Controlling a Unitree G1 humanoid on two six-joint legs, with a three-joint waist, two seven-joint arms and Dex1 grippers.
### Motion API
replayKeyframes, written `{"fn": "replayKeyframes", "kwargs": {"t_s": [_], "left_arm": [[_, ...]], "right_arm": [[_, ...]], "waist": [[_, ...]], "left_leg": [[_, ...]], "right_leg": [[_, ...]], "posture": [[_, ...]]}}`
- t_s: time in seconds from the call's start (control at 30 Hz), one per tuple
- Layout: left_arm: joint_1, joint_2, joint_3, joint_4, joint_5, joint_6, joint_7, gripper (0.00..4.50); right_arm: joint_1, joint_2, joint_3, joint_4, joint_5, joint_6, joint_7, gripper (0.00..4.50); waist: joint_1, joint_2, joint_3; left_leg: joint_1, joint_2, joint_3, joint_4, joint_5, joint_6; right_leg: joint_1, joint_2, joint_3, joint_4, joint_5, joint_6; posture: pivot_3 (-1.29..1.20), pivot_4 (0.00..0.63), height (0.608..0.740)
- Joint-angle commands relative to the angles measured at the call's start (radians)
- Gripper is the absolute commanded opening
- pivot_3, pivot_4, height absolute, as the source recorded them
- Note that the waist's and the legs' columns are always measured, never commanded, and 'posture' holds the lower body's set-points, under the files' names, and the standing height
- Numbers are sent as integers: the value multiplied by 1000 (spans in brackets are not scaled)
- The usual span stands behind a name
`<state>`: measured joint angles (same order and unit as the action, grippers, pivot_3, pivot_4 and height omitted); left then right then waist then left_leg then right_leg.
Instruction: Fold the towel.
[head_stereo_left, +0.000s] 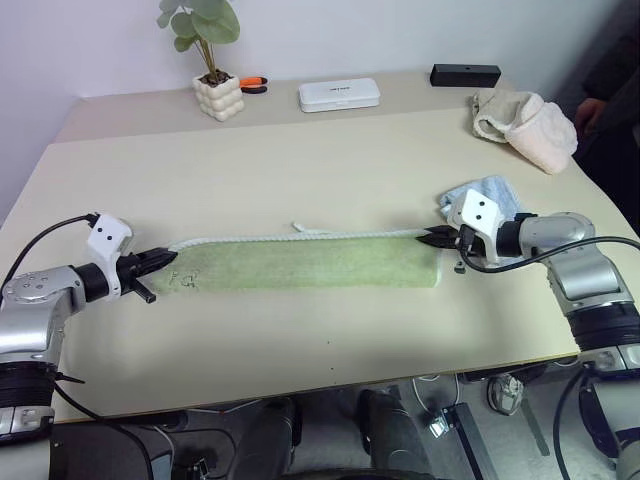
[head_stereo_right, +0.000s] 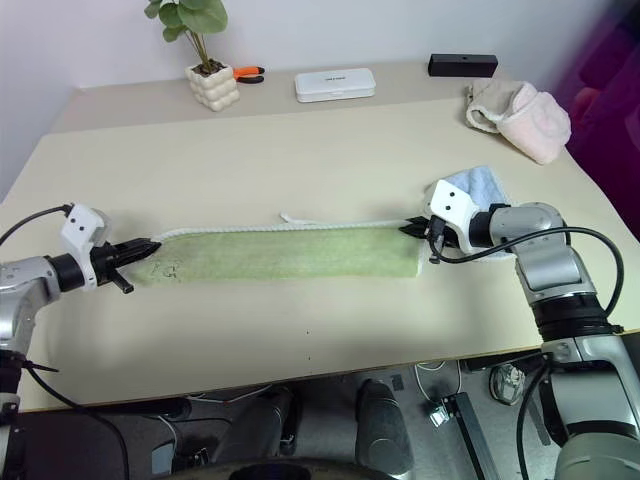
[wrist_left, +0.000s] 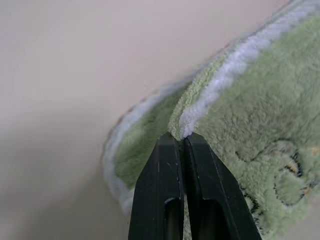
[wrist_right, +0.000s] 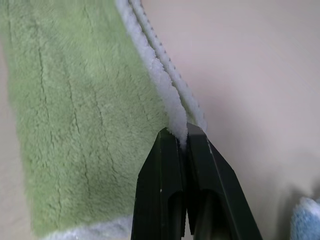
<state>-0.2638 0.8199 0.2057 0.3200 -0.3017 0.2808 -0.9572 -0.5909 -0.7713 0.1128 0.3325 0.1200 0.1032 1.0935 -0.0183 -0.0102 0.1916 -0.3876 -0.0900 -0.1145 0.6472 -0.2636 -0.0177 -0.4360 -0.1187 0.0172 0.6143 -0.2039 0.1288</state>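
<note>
The light green towel (head_stereo_left: 305, 262) lies folded into a long narrow strip across the table's near middle, its white edging along the far side. My left gripper (head_stereo_left: 165, 258) is shut on the towel's left end, pinching the white edge (wrist_left: 200, 107) beside the dark printed mark (wrist_left: 280, 170). At the strip's right end my right gripper (head_stereo_left: 432, 238) is shut on the white edging (wrist_right: 170, 107). Both ends are held low over the table, with the strip stretched between them.
A light blue cloth (head_stereo_left: 490, 195) lies just behind my right gripper. A cream-pink bundled towel (head_stereo_left: 525, 125) sits at the far right. Along the back stand a potted plant (head_stereo_left: 215, 85), an orange-handled tool (head_stereo_left: 252, 83), a white case (head_stereo_left: 338, 95) and a black box (head_stereo_left: 465, 74).
</note>
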Motion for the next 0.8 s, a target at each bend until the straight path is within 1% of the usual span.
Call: {"fn": "replayKeyframes", "kwargs": {"t_s": [0.03, 0.07, 0.1, 0.2, 0.23, 0.37, 0.47, 0.53, 0.57, 0.6, 0.63, 0.7, 0.8], "left_arm": [[-8, 6, 17, 24, 10, -23, 12, 89], [-7, 4, 25, 26, 5, -19, 17, 668], [-3, 3, 32, 25, 2, -19, 24, 903], [10, -6, 70, 17, -7, -15, 75, 2467], [16, -11, 94, 10, -24, -1, 90, 2914], [49, -28, 201, -45, -125, 102, 126, 2914], [95, -36, 267, -108, -185, 165, 143, 2914], [107, -47, 310, -133, -226, 222, 176, 2979], [110, -50, 323, -139, -242, 247, 185, 2979], [115, -53, 330, -148, -253, 263, 191, 2979], [122, -55, 331, -159, -257, 269, 193, 2979], [127, -61, 319, -183, -254, 266, 199, 2979], [119, -70, 265, -240, -220, 218, 201, 2979]], "right_arm": [[-20, 12, -28, 7, -8, 13, -39, 0], [-12, 13, -31, -1, -6, 14, -41, 568], [-3, 12, -36, -11, -3, 13, -48, 802], [28, 3, -69, -58, -3, 16, -96, 2319], [46, -9, -86, -87, 1, 23, -107, 2798], [124, -51, -171, -215, 25, 84, -155, 2798], [195, -69, -255, -338, 101, 215, -170, 2798], [263, -73, -312, -447, 184, 336, -164, 3369], [302, -72, -335, -506, 216, 383, -168, 3701], [336, -68, -355, -556, 242, 422, -177, 4140], [369, -57, -379, -606, 276, 470, -194, 4429], [422, -29, -422, -693, 355, 573, -236, 4429], [511, 30, -461, -824, 470, 721, -308, 4429]], "waist": [[1, 0, 0], [2, 0, 0], [2, 0, 0], [4, 0, 0], [5, 0, 0], [5, 0, 0], [5, 0, 0], [6, 0, 0], [7, 0, 0], [7, -1, 0], [9, -1, 0], [9, -1, -1], [14, -1, -1]], "left_leg": [[0, 0, 0, 0, 0, 0], [0, 0, 0, 0, 0, 0], [0, 0, 0, 0, 0, 0], [0, 0, 0, 0, 0, 0], [0, 0, 0, 0, 0, 0], [-1, 0, 0, 0, 0, 0], [-1, 0, 0, 0, 0, 0], [-1, 0, -1, 0, 0, 0], [-1, 0, -1, 0, 0, 0], [-1, 0, -1, 0, 0, 0], [-1, 0, -1, 0, 0, 0], [0, 0, -1, 1, 0, 0], [0, 0, -1, 1, 0, 0]], "right_leg": [[0, 0, 0, 0, 0, 0], [0, 0, 0, 0, 0, 0], [0, 0, 0, 0, 0, 0], [0, 0, 0, 0, 0, 0], [0, 0, 0, 0, 0, 0], [0, 0, 0, 0, 0, 0], [0, 0, 0, 0, 0, 0], [0, 0, 0, 0, 0, 0], [0, 0, 0, 0, 0, 0], [0, 0, 0, 0, 0, 0], [0, 0, 0, 0, 0, 0], [1, 0, 0, 0, 0, 0], [2, 0, 0, 0, 0, 0]], "posture": [[0, 150, 740], [0, 150, 740], [0, 150, 740], [0, 150, 740], [0, 150, 740], [0, 150, 740], [0, 150, 740], [0, 150, 740], [0, 150, 740], [0, 150, 740], [0, 150, 740], [0, 150, 740], [0, 150, 740]]}}
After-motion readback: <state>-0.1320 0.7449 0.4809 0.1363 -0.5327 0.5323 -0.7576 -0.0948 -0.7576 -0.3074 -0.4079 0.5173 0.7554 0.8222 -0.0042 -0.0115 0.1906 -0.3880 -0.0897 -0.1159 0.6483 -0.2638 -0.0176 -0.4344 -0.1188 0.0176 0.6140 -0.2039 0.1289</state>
